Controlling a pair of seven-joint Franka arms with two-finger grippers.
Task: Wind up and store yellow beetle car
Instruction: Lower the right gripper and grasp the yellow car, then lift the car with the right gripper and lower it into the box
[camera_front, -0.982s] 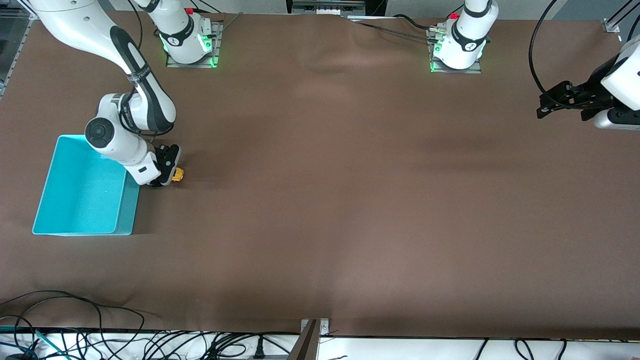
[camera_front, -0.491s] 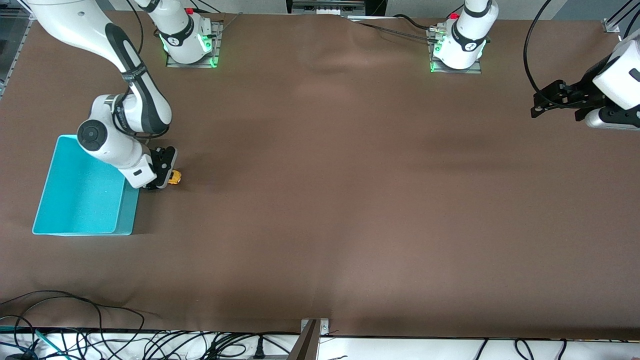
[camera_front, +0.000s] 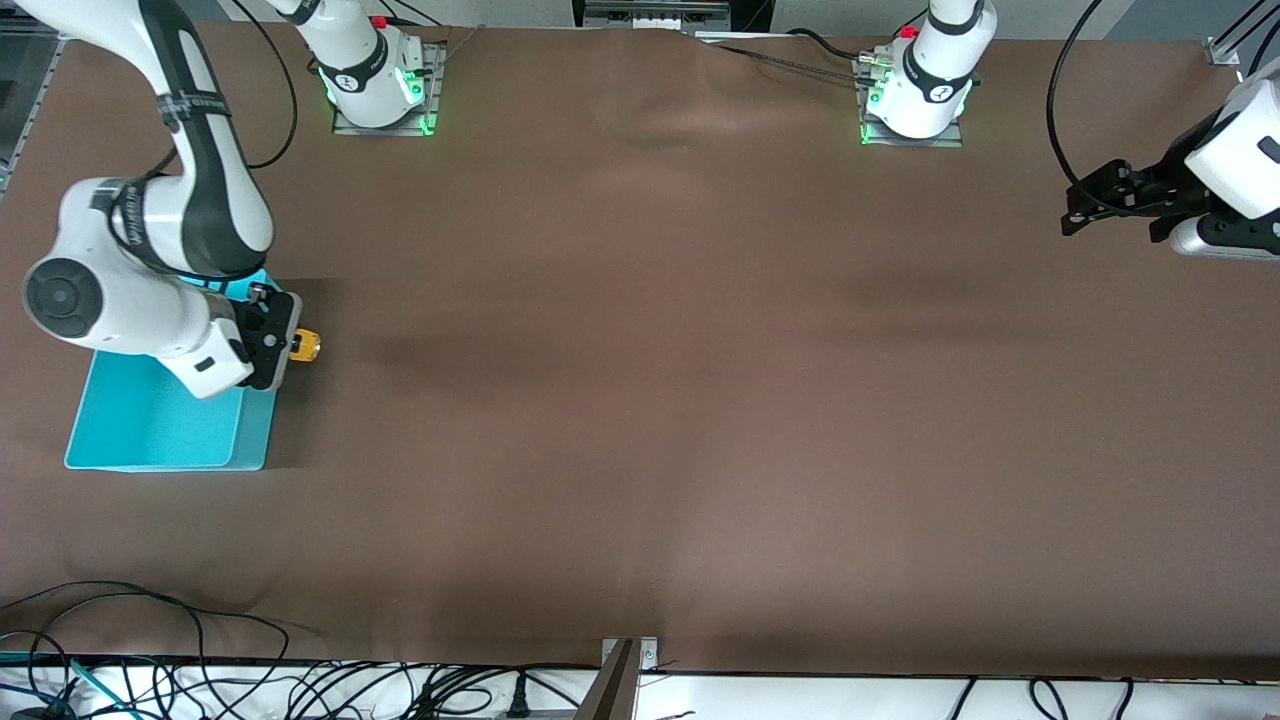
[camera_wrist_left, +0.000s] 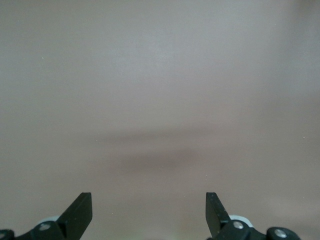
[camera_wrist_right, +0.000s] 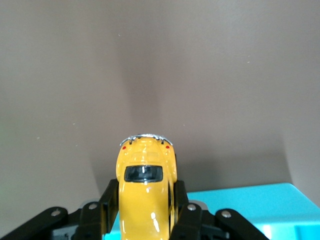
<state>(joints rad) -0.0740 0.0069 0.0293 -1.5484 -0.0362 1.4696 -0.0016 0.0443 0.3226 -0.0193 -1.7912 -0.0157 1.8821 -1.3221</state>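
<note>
My right gripper (camera_front: 297, 346) is shut on the yellow beetle car (camera_front: 306, 345) and holds it in the air over the turquoise bin's (camera_front: 150, 430) rim toward the table's middle. In the right wrist view the yellow beetle car (camera_wrist_right: 146, 187) sits tail-out between the two black fingers (camera_wrist_right: 109, 200), with the bin's turquoise edge (camera_wrist_right: 250, 205) below it. My left gripper (camera_front: 1085, 205) is open and empty, held above the bare table at the left arm's end; in the left wrist view my left gripper (camera_wrist_left: 149, 212) shows only brown mat.
The brown mat (camera_front: 640, 400) covers the whole table. The two arm bases (camera_front: 375, 85) stand along the edge farthest from the front camera. Cables (camera_front: 150, 680) lie past the edge nearest the front camera.
My right gripper has lifted the car off the mat and carried it toward the bin, up over its rim. The left arm has barely moved.
</note>
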